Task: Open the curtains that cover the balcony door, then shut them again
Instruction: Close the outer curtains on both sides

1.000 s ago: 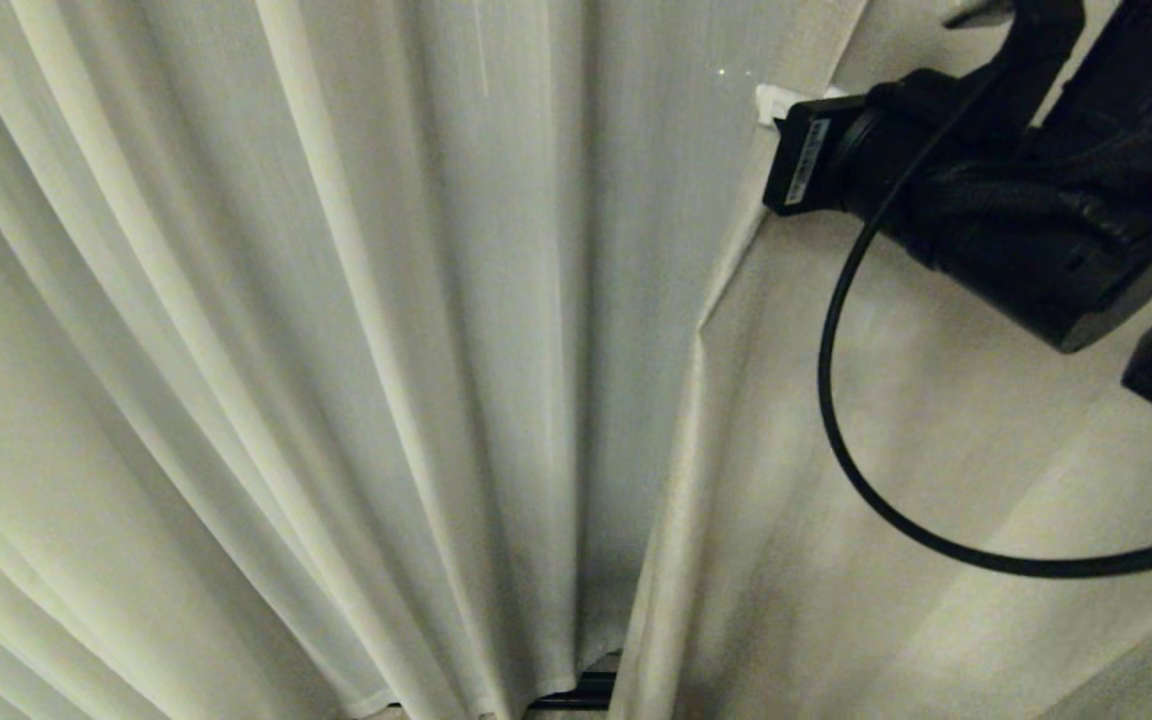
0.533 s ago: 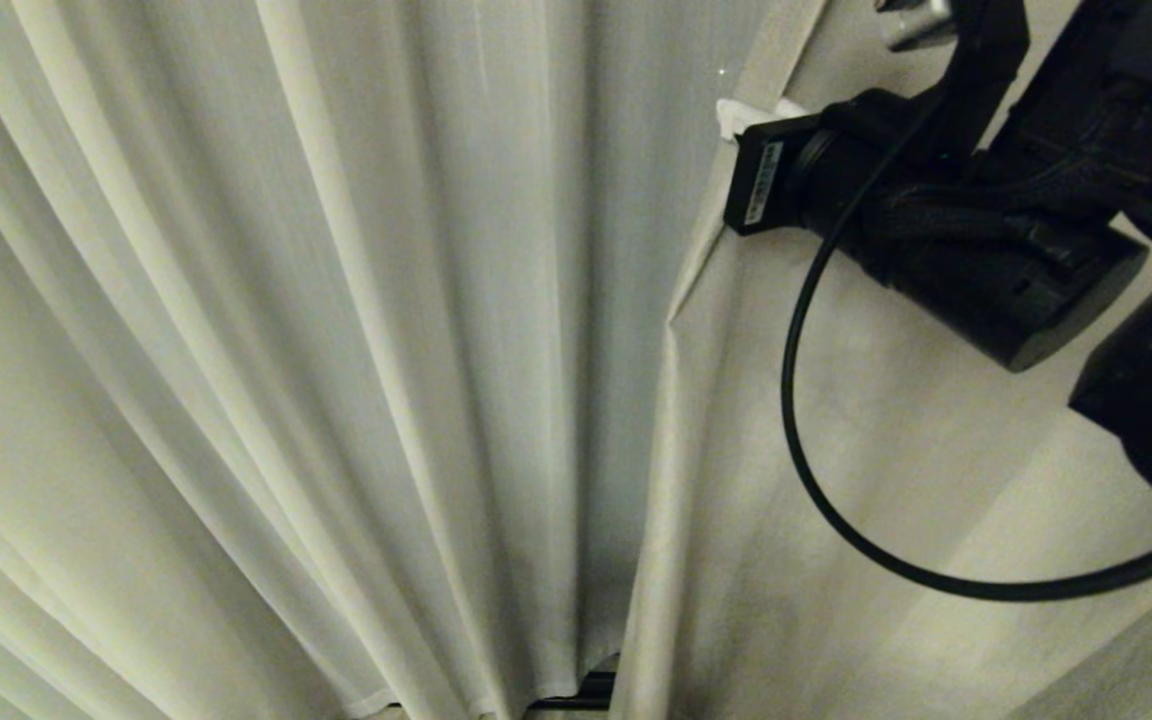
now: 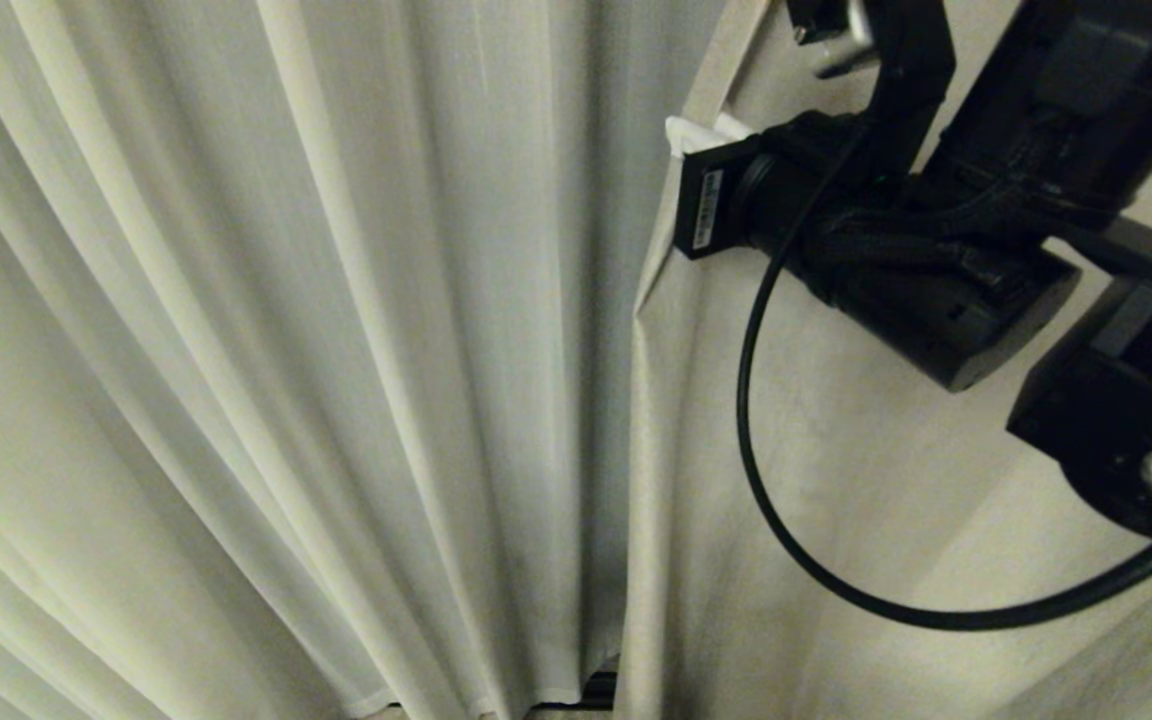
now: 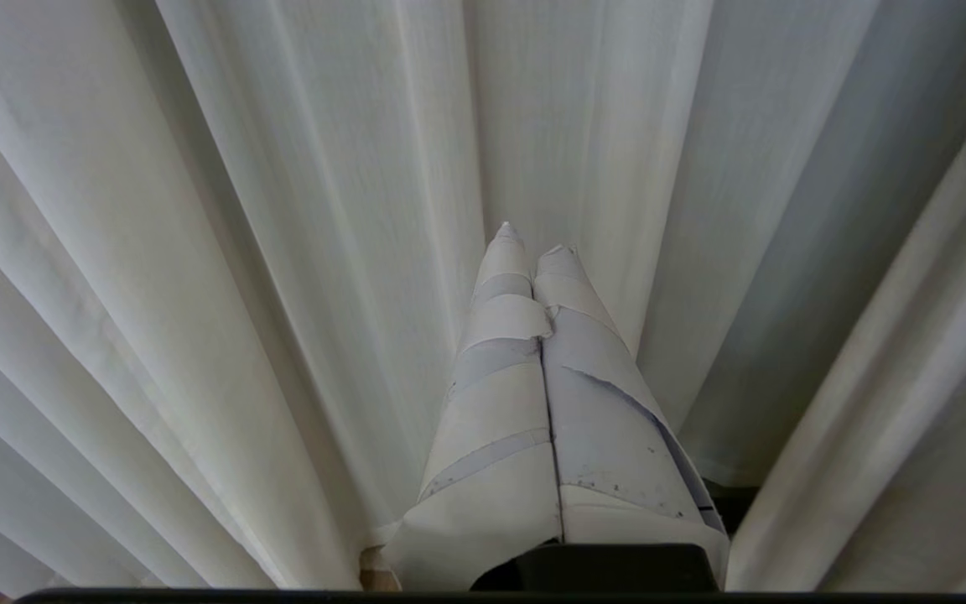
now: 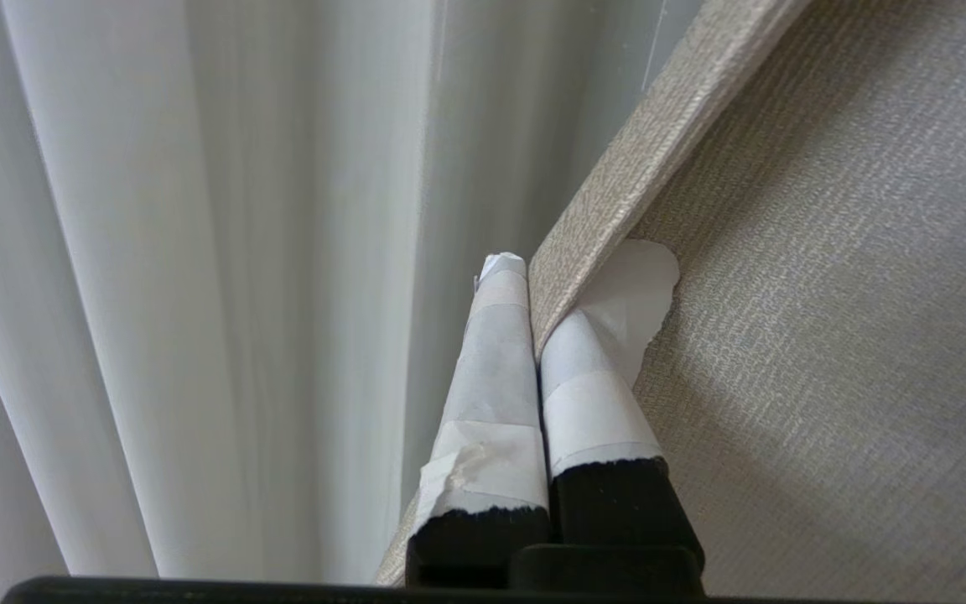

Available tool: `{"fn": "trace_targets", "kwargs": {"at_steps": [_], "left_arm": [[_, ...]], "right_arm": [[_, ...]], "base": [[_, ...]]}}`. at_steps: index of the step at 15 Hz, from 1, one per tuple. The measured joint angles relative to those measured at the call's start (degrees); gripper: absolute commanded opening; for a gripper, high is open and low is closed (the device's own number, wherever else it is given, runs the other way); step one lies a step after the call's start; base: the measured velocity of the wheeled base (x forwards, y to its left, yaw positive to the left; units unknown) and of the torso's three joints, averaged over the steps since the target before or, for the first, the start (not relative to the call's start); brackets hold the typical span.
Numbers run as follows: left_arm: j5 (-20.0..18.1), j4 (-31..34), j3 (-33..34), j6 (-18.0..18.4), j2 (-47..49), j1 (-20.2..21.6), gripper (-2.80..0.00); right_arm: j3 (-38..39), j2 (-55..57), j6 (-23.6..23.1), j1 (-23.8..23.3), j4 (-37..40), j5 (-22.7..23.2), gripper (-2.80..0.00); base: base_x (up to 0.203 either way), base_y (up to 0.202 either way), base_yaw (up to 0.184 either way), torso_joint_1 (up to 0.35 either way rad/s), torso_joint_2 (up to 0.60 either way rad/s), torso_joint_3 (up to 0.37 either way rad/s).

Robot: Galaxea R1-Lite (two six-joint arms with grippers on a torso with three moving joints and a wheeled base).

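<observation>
Right tool [image 5: 537,306] is clamped on the hemmed edge of the right curtain [image 3: 836,470]: in the right wrist view its taped fingers [image 5: 491,369] sit one on each side of the hem, fabric pinched between them. In the head view the right arm [image 3: 936,260] comes in from the upper right, its black cable [image 3: 751,420] looping down in front of the panel. The held edge lies against the pleats of the left curtain [image 3: 236,350]; a small dark gap shows between the two panels only at the bottom, near the floor. Left tool [image 4: 533,252] hangs idle, taped fingers pressed together on nothing, tips just in front of the pleats. The door is hidden behind the fabric.
</observation>
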Motion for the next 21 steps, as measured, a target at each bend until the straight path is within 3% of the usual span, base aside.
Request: {"fn": "trace_targets", "kwargs": {"at_steps": [4, 21], "left_arm": [[0.0, 0.0, 0.0, 0.0, 0.0, 0.0, -2.8], [0.0, 0.0, 0.0, 0.0, 0.0, 0.0, -2.8]], "right_arm": [[-2.2, 1.9, -0.9, 2.1, -0.1, -4.3, -2.8], [-4.9, 7.3, -7.7, 7.4, -3.8, -4.8, -2.8]], "base": [[0.0, 0.0, 0.0, 0.0, 0.0, 0.0], [0.0, 0.0, 0.0, 0.0, 0.0, 0.0]]}}
